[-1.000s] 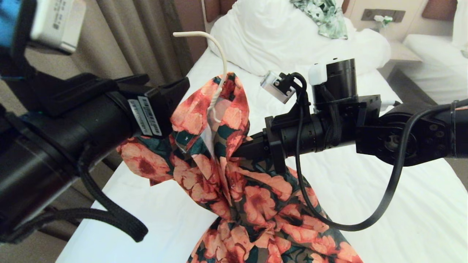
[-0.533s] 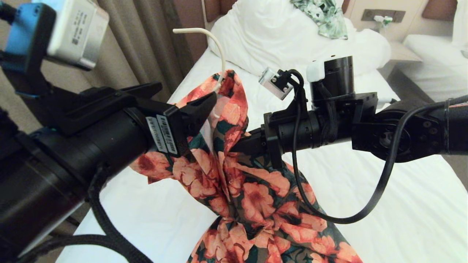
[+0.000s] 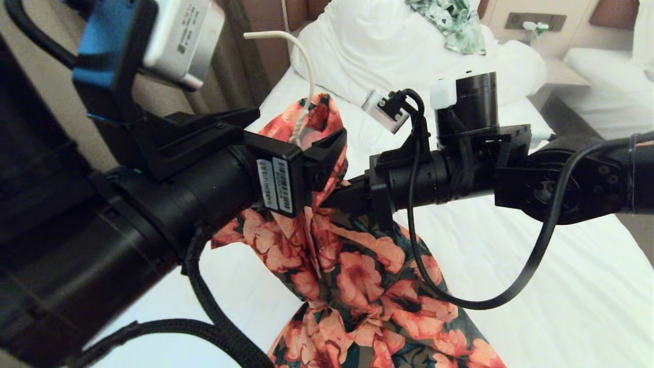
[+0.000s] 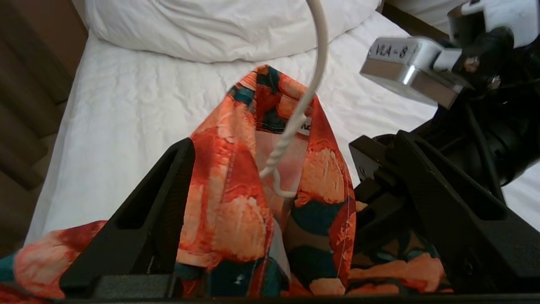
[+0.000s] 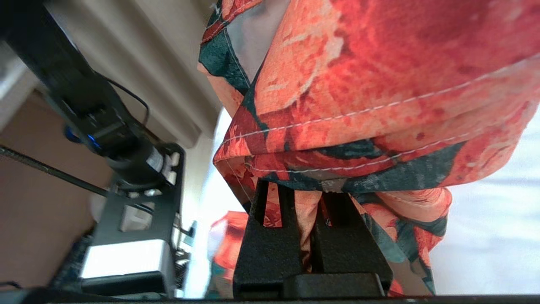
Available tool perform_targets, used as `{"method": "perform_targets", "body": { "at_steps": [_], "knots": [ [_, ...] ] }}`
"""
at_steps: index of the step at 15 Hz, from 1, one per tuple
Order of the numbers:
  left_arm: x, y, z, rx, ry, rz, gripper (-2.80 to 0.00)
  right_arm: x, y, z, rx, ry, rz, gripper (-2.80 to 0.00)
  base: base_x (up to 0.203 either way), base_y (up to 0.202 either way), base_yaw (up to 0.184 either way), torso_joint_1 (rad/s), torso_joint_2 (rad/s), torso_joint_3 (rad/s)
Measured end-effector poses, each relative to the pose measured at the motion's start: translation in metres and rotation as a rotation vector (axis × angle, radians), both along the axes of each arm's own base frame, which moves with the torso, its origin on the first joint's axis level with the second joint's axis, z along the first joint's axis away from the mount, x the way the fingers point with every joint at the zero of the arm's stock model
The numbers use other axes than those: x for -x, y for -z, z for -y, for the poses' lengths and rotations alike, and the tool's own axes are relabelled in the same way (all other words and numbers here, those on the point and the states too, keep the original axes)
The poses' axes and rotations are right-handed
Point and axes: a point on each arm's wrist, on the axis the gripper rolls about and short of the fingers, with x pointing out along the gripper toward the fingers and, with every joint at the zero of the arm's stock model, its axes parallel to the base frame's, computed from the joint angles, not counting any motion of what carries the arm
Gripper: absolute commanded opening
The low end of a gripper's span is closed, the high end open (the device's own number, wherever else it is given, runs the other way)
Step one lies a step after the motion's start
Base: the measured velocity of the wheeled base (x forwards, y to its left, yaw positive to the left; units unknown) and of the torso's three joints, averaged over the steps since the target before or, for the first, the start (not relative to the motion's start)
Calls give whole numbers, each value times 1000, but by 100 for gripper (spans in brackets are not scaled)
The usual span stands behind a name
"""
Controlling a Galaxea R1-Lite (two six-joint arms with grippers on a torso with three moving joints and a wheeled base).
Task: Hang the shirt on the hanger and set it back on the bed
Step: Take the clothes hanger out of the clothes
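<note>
The shirt (image 3: pixel 352 276) hangs bunched over the bed (image 3: pixel 562 296) with the hanger (image 3: pixel 301 76) poking out of its collar, the right hand (image 5: pixel 310 236) pinching the cloth and the left hand (image 4: pixel 270 219) wide open around the collar, so straightening and laying down are left.

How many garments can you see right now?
2. The flowered shirt hangs pinched in the right gripper over the bed; a green leafy garment lies on the duvet. Others may be hidden.

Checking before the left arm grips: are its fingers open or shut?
Open: the left gripper has its fingers spread either side of the shirt.
</note>
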Motion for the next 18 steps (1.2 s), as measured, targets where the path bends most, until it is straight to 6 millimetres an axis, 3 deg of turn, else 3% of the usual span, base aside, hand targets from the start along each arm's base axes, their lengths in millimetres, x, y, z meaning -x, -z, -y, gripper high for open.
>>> {"method": "perform_targets", "body": {
  "at_steps": [14,15,18],
  "knots": [
    [-17,-12,28,-35,-2,43,0,13,-12,9,-17,-8,12,-280,0,0,0,0,0,0],
    [-18,-15,29,-34,-5,52,-280,13,-11,9,-16,-9,12,-280,0,0,0,0,0,0],
    [-19,-17,31,-29,-8,56,-280,15,-10,10,-14,-11,11,-280,0,0,0,0,0,0]
  ]
}}
